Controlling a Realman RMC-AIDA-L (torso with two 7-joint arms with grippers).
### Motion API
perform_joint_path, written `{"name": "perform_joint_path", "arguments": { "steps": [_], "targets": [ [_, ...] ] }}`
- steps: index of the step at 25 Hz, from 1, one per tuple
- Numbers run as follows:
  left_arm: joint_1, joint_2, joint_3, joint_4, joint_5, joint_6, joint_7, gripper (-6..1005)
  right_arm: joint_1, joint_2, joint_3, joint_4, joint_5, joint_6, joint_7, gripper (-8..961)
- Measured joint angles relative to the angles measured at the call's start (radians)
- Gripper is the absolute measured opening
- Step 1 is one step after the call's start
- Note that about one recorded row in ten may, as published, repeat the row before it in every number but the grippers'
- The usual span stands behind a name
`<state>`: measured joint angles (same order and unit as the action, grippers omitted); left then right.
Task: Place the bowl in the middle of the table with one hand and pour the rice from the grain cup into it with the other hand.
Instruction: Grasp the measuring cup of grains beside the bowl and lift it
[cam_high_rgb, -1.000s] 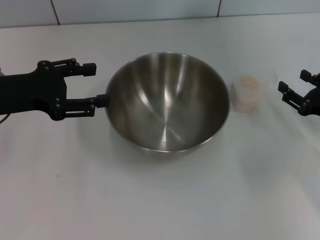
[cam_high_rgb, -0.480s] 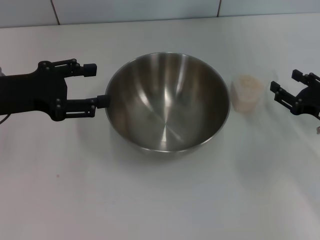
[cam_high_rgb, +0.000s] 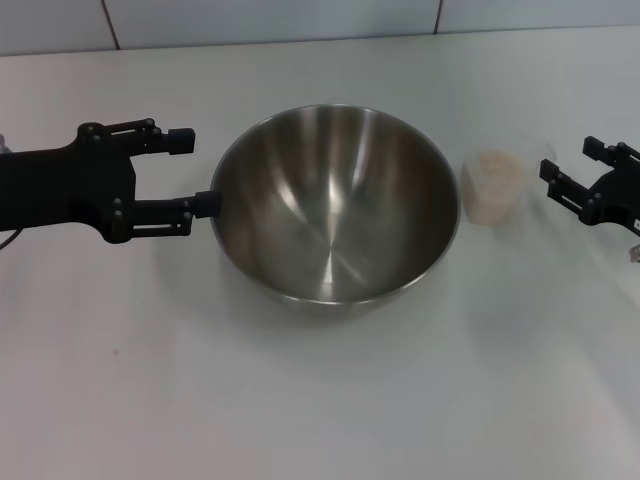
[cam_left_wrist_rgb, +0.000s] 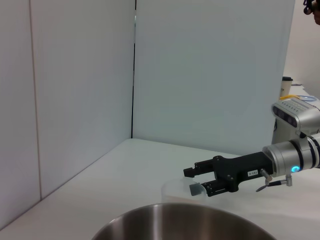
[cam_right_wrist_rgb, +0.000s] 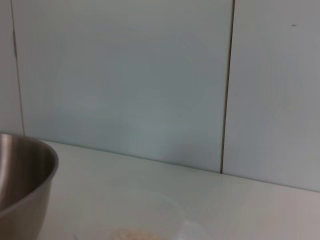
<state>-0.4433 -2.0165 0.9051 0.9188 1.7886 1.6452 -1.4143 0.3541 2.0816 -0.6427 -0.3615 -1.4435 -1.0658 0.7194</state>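
I am holding the right gripper (cam_high_rgb: 566, 171) with fingers spread, mouth facing the grain cup (cam_high_rgb: 493, 186), which is standing upright on the desk (cam_high_rgb: 320, 400) just ahead of them, beside the bowl (cam_high_rgb: 335, 205). The left gripper (cam_high_rgb: 195, 170), fingers spread, is bracketing the bowl's left rim.

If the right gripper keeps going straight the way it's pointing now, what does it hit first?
Most likely the grain cup. The right gripper, jaws open, points across the table at it with only bare tabletop between them. The bowl lies beyond the cup. Height match is hard to judge from above.
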Motion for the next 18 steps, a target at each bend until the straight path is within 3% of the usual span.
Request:
{"name": "perform_joint_path", "arguments": {
  "steps": [18],
  "targets": [
    [-0.003, 0.004, 0.002, 0.002, 0.002, 0.0, 0.0, 798, 0.036, 0.0, 0.0, 0.022, 0.0, 0.029, 0.0, 669]
  ]
}}
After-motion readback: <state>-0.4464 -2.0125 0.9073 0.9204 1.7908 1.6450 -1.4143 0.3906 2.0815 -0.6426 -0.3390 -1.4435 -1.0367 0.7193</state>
